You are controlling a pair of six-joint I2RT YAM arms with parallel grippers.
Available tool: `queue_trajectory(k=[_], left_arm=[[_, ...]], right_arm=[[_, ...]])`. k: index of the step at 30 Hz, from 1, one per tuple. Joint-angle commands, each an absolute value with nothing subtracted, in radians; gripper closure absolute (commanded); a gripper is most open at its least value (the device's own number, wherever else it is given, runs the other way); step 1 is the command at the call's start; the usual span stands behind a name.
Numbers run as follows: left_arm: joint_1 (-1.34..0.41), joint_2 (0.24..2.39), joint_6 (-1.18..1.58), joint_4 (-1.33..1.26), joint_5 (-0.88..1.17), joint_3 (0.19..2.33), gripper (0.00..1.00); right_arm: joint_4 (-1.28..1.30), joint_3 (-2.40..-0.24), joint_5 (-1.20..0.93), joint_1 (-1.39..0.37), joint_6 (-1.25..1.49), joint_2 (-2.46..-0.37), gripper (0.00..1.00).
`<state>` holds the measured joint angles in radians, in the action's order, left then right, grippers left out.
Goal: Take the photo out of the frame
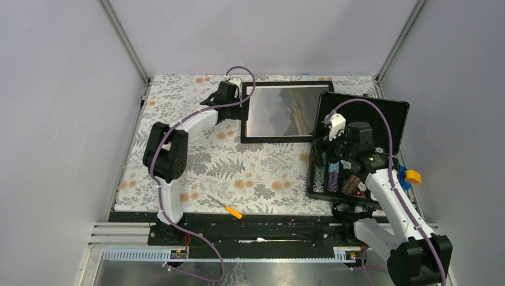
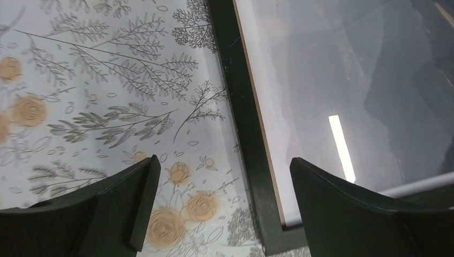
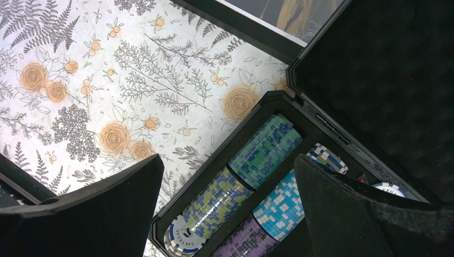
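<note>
Left gripper (image 2: 224,179) spread apart over frame (image 2: 242,101) rail; right gripper (image 3: 227,176) likewise apart (above chip case (image 3: 385,69)). My worry: glass side up, so fingers skid and photo (image 2: 364,75) is never freed.

On the white and blue poker chip (image 3: 182,238) at the front of a row in the black case (image 3: 278,99): looks like "LAS VEGAS". On a second chip (image 3: 390,188) at the right: letters cut off, "VEGA" can be read. Small writing on the case rim: too blurry to read.

Floral table (image 1: 178,122): frame (image 1: 277,140), chip case (image 1: 381,113), screwdriver (image 1: 228,208).
</note>
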<state>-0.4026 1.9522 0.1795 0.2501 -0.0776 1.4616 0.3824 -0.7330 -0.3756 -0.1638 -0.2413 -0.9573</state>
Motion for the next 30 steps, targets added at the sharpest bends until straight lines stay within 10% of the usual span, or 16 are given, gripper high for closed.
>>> queue_trajectory(k=[1,8,20,30], left_arm=[[-0.422,2.016,0.273,0.180,-0.108,1.541,0.01],[-0.452,2.114,0.272,0.177,-0.152,1.570,0.05],[-0.450,2.083,0.211,0.184,-0.219,1.453,0.55],[-0.358,2.006,0.167,0.246,-0.214,1.339,0.72]], right_arm=[[0.337,-0.722,-0.371,-0.173,-0.236,-0.953,0.00],[0.341,-0.718,-0.368,-0.173,-0.249,-0.951,0.00],[0.369,-0.732,-0.401,-0.173,-0.278,-0.971,0.00],[0.373,-0.729,-0.417,-0.173,-0.297,-0.972,0.00]])
